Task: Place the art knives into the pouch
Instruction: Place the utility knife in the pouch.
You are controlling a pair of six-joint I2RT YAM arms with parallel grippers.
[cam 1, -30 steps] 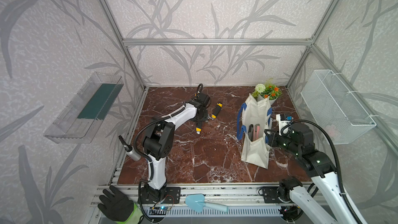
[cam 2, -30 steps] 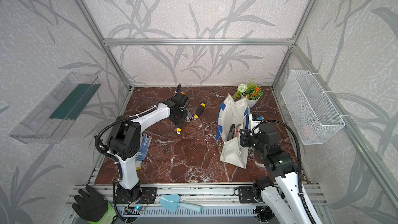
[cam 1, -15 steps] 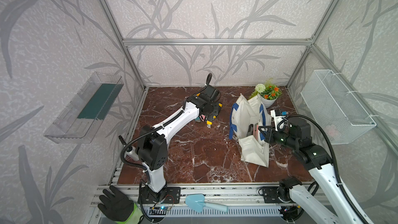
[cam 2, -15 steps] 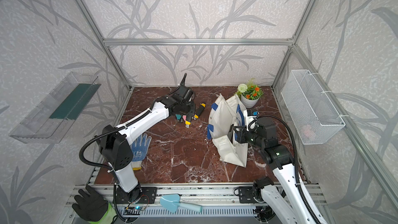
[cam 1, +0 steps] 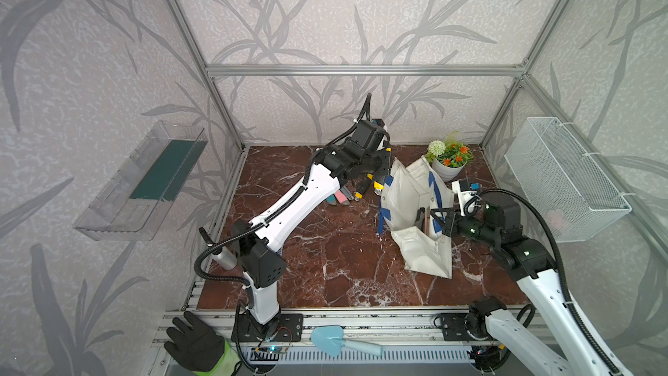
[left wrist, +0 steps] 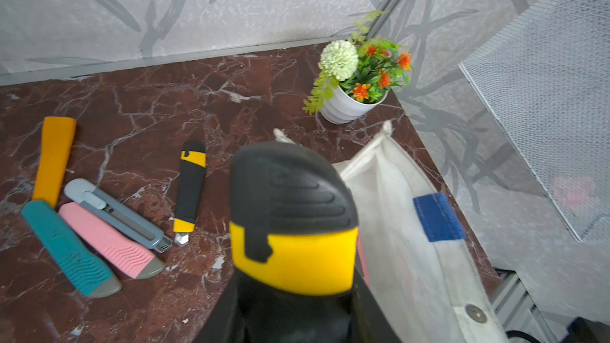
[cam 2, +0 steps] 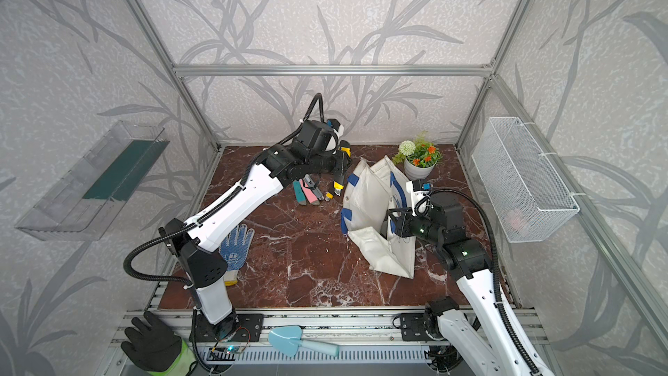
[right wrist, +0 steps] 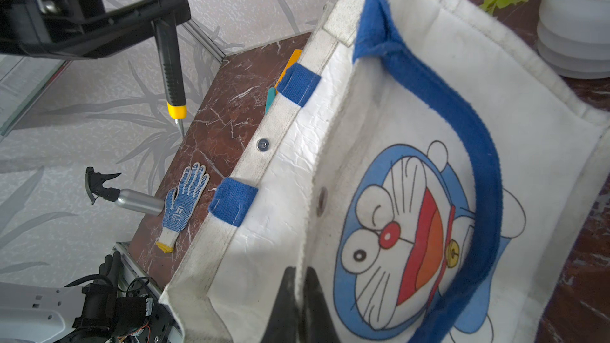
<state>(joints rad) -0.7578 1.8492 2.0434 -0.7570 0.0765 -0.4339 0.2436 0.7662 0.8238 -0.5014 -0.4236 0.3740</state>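
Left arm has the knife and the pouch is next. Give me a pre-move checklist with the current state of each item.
1. Hold: left gripper clamps knife: ok.
2. Blade tip points down: ok.
3. Mouth: right gripper shut on pouch wall, mouth open: ok.
4. Alignment: knife above mouth: not ok. It hangs outside the rim, over the table.
5. Room inside pouch: cannot tell.
6. Path: spare knives lie apart from pouch: ok.

Your left gripper (cam 1: 382,167) jaws: art knife (right wrist: 171,67) between, pouch (cam 1: 408,197) mouth just beside, spare knives (left wrist: 109,222) on table (cam 1: 325,240) below. Your right gripper (right wrist: 298,278) jaws: pouch wall between.
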